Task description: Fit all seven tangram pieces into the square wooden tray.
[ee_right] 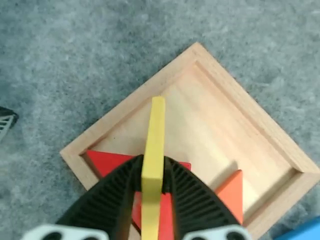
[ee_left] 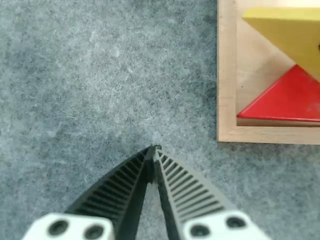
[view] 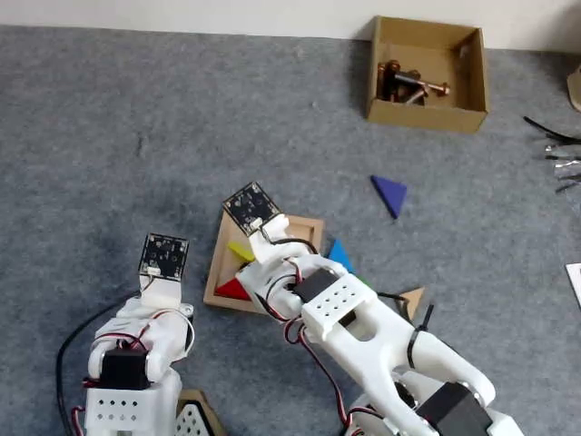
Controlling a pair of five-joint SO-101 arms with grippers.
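Observation:
The square wooden tray [ee_right: 235, 95] lies on the grey carpet, and in the high view the right arm hangs over the tray [view: 304, 224]. My right gripper [ee_right: 152, 162] is shut on a yellow piece [ee_right: 156, 125], held on its edge above the tray floor. A red triangle [ee_right: 105, 162] and an orange piece [ee_right: 231, 189] lie inside the tray. My left gripper [ee_left: 152, 149] is shut, empty, over the carpet just outside the tray's corner [ee_left: 226, 75]. From there the yellow piece [ee_left: 290, 30] and red triangle [ee_left: 292, 95] are in sight. A dark blue triangle [view: 390, 193] lies apart on the carpet.
A light blue piece [view: 338, 253] and a tan piece [view: 414, 300] lie beside the tray near the right arm. A cardboard box [view: 427, 109] with copper parts stands at the back right. Cables [view: 558, 150] lie at the right edge.

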